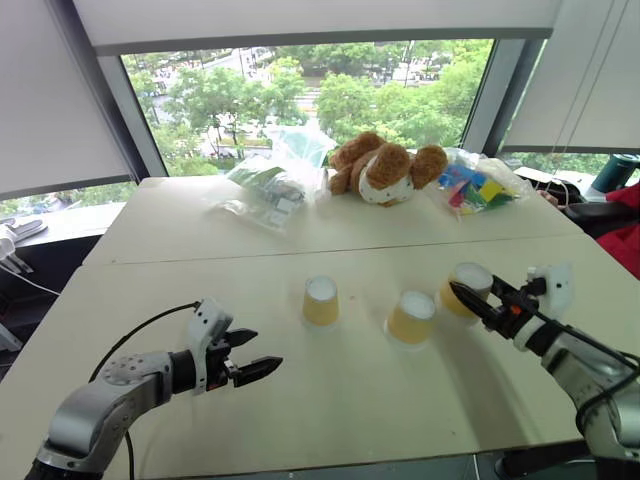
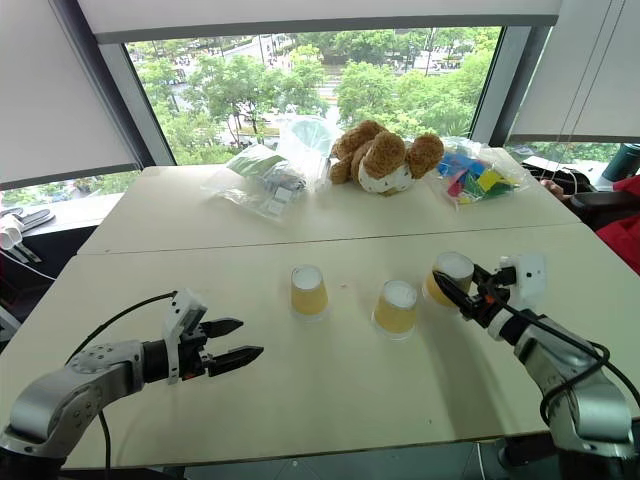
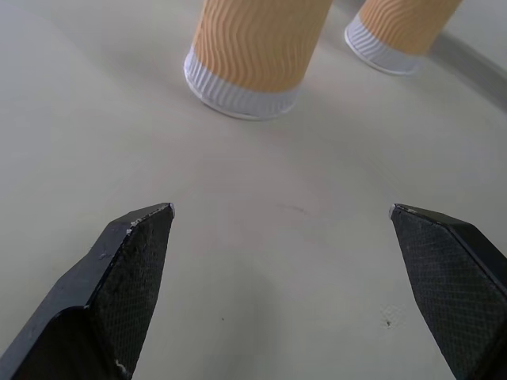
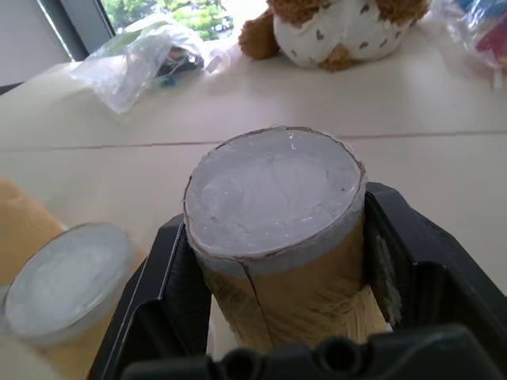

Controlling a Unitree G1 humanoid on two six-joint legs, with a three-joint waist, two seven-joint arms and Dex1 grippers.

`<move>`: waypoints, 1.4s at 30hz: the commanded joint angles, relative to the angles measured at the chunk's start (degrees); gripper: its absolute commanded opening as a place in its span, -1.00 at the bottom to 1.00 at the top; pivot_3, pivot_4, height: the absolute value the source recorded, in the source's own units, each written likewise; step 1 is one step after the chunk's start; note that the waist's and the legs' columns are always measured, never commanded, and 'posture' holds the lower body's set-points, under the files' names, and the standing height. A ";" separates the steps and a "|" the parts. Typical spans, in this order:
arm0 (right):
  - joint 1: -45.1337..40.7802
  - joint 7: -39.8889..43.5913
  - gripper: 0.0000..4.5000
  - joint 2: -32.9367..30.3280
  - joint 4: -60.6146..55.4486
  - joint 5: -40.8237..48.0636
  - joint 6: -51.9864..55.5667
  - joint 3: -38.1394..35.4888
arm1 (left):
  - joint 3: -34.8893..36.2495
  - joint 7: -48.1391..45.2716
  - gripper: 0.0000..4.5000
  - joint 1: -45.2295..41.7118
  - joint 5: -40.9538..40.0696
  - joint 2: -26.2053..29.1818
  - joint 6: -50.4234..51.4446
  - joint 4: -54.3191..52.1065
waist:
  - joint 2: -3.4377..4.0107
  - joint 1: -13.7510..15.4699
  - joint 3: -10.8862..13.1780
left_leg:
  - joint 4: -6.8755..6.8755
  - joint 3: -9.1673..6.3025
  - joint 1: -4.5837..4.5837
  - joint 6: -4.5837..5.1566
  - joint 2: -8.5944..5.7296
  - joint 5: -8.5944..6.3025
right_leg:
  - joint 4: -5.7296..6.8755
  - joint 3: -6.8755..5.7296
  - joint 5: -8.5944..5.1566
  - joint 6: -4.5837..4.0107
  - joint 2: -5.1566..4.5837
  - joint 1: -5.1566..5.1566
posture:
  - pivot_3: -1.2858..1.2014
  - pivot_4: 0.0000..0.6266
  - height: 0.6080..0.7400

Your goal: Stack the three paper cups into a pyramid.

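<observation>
1. The right gripper (image 1: 462, 296) pinches the rightmost yellow-orange tapered paper cup (image 1: 464, 286), white base up; in the right wrist view the black fingers (image 4: 396, 253) press both its sides.
2. The middle yellow-orange paper cup (image 1: 410, 318) stands inverted on the beige table (image 1: 330, 400), just left of the held cup.
3. The third yellow-orange paper cup (image 1: 321, 300) stands inverted further left, apart from the middle one.
4. The left gripper (image 1: 262, 358) hovers spread wide, empty, nearer the robot than that third cup.
5. A brown teddy bear (image 1: 385, 168) lies far behind the cups.
</observation>
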 commanded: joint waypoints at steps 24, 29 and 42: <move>5.04 -0.75 0.67 2.70 -2.92 1.68 0.03 1.32 | -0.91 -3.31 1.00 -1.18 3.32 -0.35 -4.84 3.81 | 0.00 0.07 0.00 | -0.01 -0.03 0.01 0.00 -0.02 0.00 | -0.01 0.01 0.00 0.00 0.00 -0.01 | 0.03 -0.52 1.00; 5.29 -0.85 0.96 2.71 -3.12 1.66 -0.04 1.49 | -0.72 -3.57 1.00 -1.23 3.48 -0.32 -4.84 3.97 | 0.00 0.06 0.00 | -0.01 -0.03 0.01 0.00 -0.02 0.00 | -0.01 0.01 0.00 0.00 0.00 -0.01 | 0.03 -0.52 1.00; 10.78 0.70 0.96 -3.88 -15.34 9.16 5.72 -11.54 | -4.07 -12.05 1.00 -15.14 6.90 1.89 -8.61 16.50 | 0.13 1.58 0.05 | 0.03 -0.06 -0.02 0.00 -0.04 0.00 | -0.01 0.00 0.00 0.00 -0.02 0.00 | 0.03 -0.52 1.00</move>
